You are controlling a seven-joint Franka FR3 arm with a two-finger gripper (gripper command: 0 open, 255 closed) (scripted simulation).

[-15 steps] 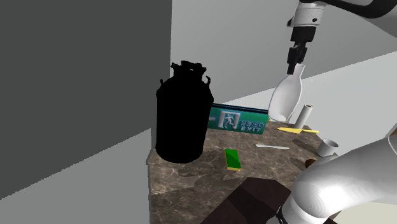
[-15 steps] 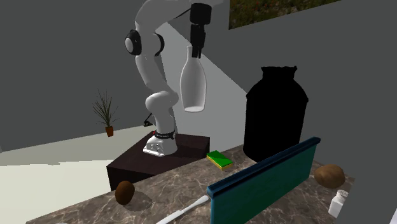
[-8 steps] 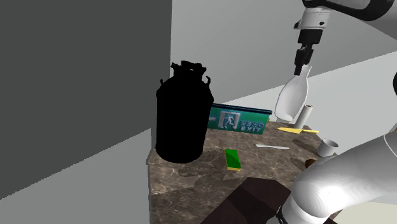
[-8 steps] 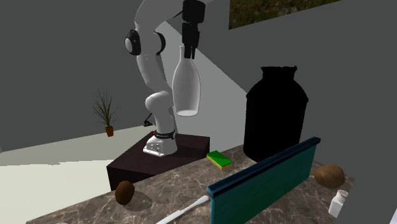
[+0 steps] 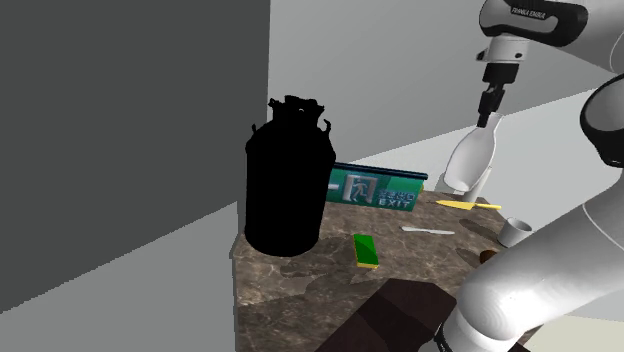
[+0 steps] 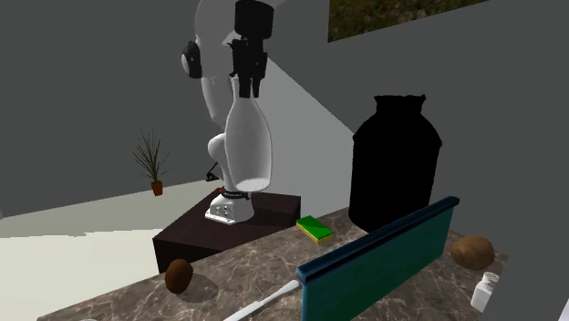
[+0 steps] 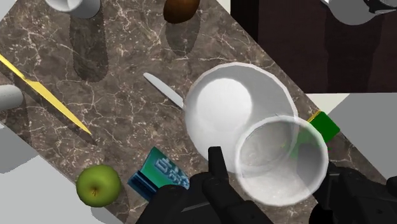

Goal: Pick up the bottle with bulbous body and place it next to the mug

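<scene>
Seen from the shoulder view, the marbled tabletop carries a tall black can at the left. Next come a green exit sign standing on edge, a green block and a white knife. Right of these the pale bottle hangs in the air, clear of the tabletop. Its neck is clamped in the hand and its round body is tilted toward the sign. The white mug stands further right, near the edge, with a yellow knife lying just left of it. The carry calls for travel to the right before any descent. I would lower the bottle onto bare tabletop just beside the mug, clear of the yellow blade. The base should settle flat before the hand releases.
</scene>
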